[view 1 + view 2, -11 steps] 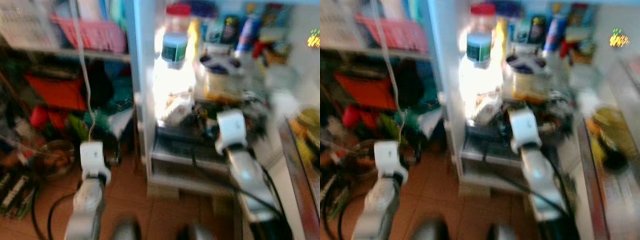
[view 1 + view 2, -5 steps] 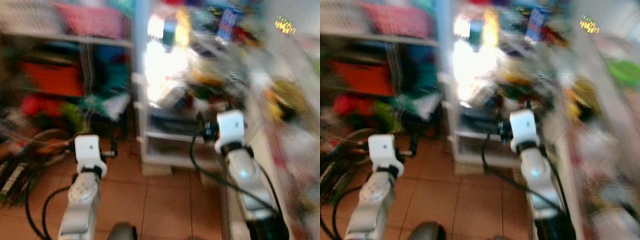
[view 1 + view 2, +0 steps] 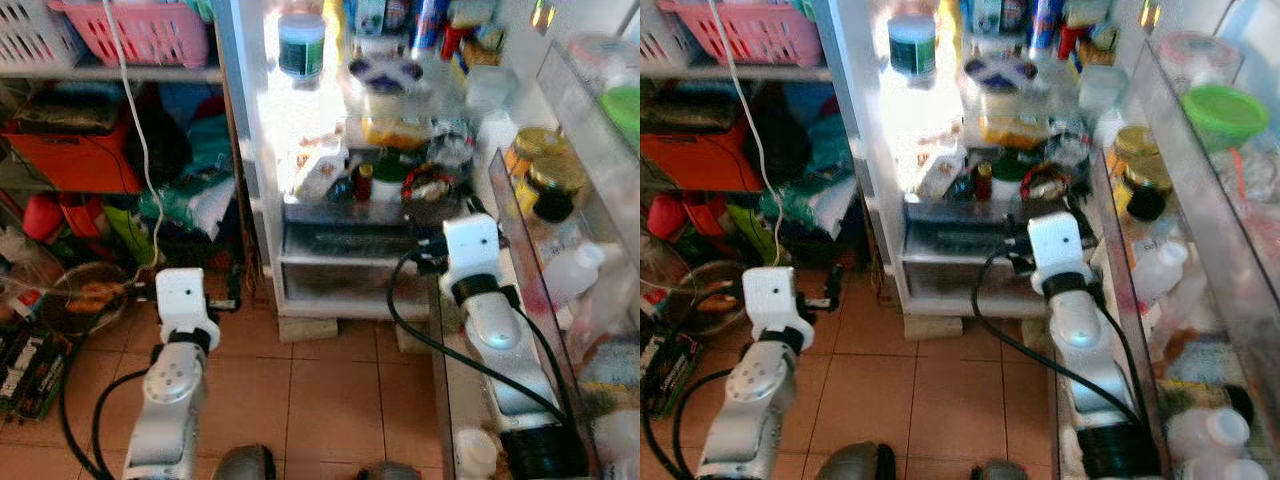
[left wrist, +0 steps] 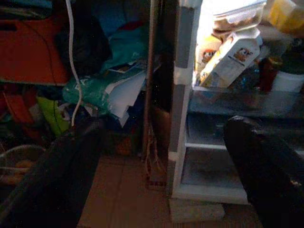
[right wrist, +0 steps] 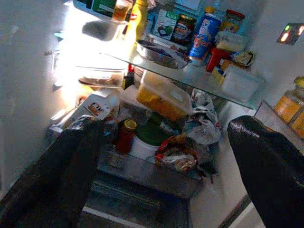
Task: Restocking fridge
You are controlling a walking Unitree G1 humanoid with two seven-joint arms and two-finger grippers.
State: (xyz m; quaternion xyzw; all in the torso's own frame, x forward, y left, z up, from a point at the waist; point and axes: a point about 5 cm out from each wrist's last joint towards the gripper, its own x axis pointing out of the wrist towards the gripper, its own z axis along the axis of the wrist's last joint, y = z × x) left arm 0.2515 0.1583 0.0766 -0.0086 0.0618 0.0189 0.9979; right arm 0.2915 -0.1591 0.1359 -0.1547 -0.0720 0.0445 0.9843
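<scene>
— Where's the fridge, and what's in it?

— Straight ahead, door open, glass shelves crowded: a squat yellow plastic tub, a round metal bowl, a red-capped jar, a crumpled bag.

— The grippers?

— The right gripper hangs before the lower shelf, black fingers spread, empty. The left gripper is over the terracotta tile floor, fingers likewise apart, holding nothing.

Head eyes downward, wrists forward — shared open fridge.
</scene>
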